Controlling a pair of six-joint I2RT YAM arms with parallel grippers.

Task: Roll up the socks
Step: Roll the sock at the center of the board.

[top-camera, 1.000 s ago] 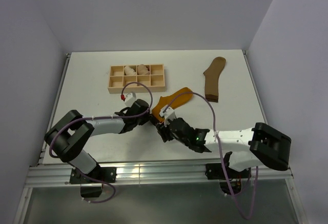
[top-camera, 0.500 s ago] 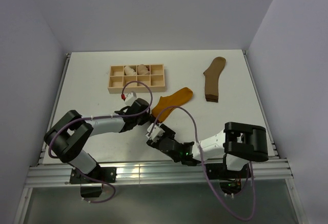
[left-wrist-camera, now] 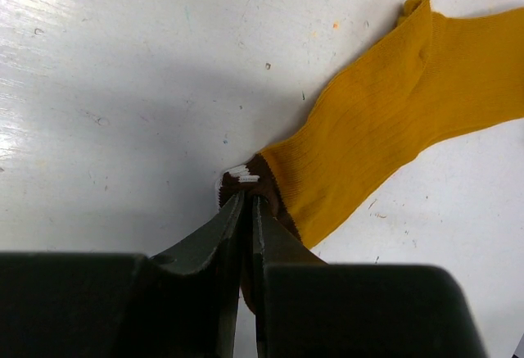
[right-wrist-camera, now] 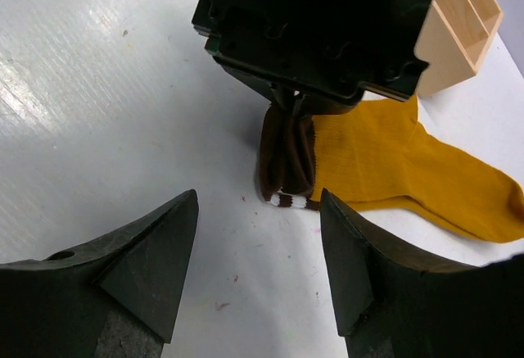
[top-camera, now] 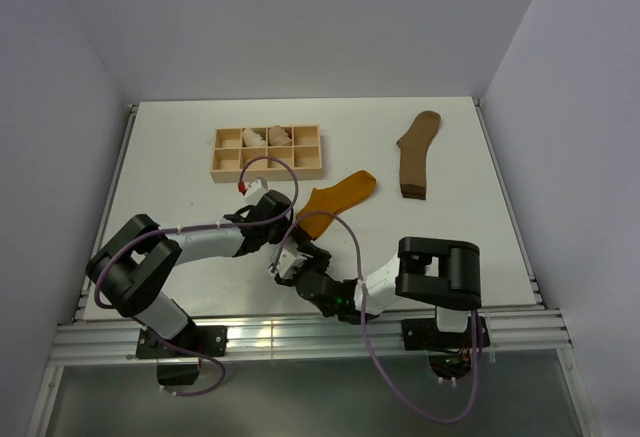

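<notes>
Change: right pincer (right-wrist-camera: 258, 206) now lower and closer to the sock, jaws still open and empty, while left pincer (left-wrist-camera: 246, 200) stays clenched on the bunched striped cuff (left-wrist-camera: 244, 174) of the mustard sock (left-wrist-camera: 385, 129) on the counter (top-camera: 170, 157); roll seems barely begun, olive sock (top-camera: 417, 154) flat, well apart.

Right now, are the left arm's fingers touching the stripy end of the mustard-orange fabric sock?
Touching. The left wrist view shows the left fingers pinched shut on the brown-and-white striped cuff of the mustard-orange fabric sock.
</notes>
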